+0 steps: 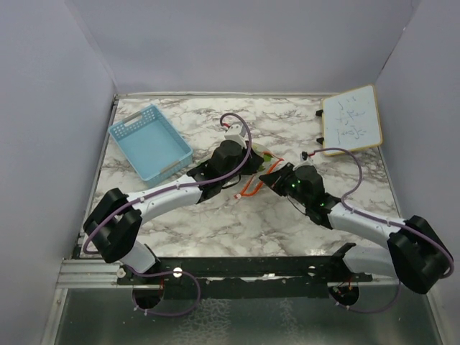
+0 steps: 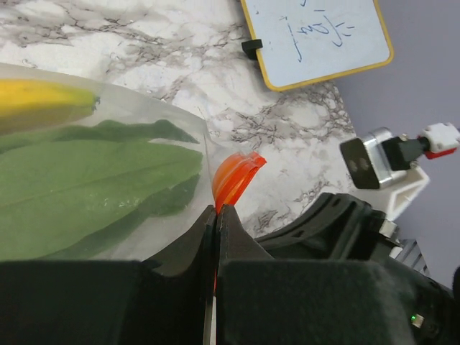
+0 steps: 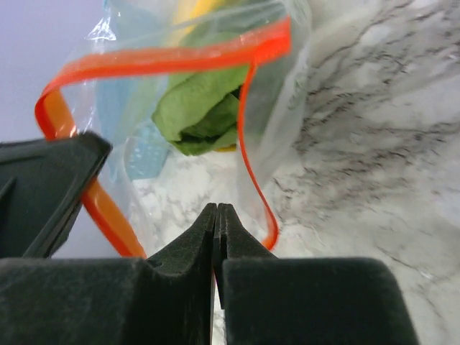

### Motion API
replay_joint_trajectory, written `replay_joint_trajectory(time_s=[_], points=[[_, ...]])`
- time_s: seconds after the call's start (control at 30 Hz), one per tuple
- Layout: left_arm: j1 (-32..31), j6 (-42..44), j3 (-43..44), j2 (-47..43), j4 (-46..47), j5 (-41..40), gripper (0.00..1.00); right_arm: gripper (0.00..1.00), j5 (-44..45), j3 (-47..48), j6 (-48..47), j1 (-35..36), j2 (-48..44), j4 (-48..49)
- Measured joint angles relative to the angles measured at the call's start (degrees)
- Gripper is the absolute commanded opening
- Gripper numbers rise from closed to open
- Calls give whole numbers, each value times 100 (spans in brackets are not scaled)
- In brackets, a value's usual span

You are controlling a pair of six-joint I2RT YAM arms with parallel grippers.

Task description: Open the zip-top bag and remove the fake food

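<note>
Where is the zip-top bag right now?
Top view: the bag is near the middle of the table, held between the left end effector and the right end effector, to the right of the blue basket.

Bright, even light, soft shadows, blurred wrist-view foregrounds.

**Two white-and-black arms strung with purple cable**

The left arm (image 1: 169, 192) and right arm (image 1: 359, 221) each have white tubular links between bulky matte-black joint housings, the largest of them by the near edge of the bench (image 1: 237, 223). A thin purple cable (image 1: 345, 152) runs along each arm, with slack loops at wrist and base. A small green light (image 1: 295, 185) glows on the right wrist. The left wrist carries a white camera block (image 1: 233, 134). The right wrist camera (image 2: 374, 162) is a silver-faced dark block on a white bracket with a red-and-white plug. The left hand (image 2: 217, 215) and right hand (image 3: 217, 214) have matte-black, wedge-shaped fingers.
</note>
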Motion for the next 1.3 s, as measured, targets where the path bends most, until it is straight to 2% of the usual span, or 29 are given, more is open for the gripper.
replay_joint_trajectory(time_s=[0.2, 0.37, 0.4, 0.43, 0.53, 0.6, 0.7, 0.73, 1.2, 1.23, 1.3], points=[[-63, 35, -20, -105, 9, -68, 0, 2, -264, 157, 328, 0, 750, 807], [-92, 94, -74, -105, 2, -87, 0, 2, -391, 162, 498, 2, 914, 1097], [-96, 109, -74, -105, 2, -87, 0, 5, -413, 177, 516, 4, 927, 1152], [-101, 127, -74, -105, 4, -87, 0, 12, -426, 197, 522, 4, 938, 1187], [-122, 173, -74, -105, 2, -87, 0, 44, -426, 232, 566, 4, 975, 1353], [-146, 201, -74, -109, 7, -87, 0, 61, -409, 256, 564, 4, 1038, 1397], [-140, 225, -74, -168, 48, -186, 0, 74, -358, 319, 592, 2, 1274, 1340], [-142, 227, -74, -197, 55, -195, 0, 75, -352, 334, 603, 2, 1368, 1344], [-232, 238, -94, -409, -35, -214, 0, 78, -339, 774, 881, -2, 2474, 1908], [-243, 238, -96, -413, -42, -216, 0, 75, -337, 807, 914, -13, 2544, 1952], [-289, 240, -111, -431, -72, -219, 0, 61, -332, 859, 940, -37, 2662, 1985]])
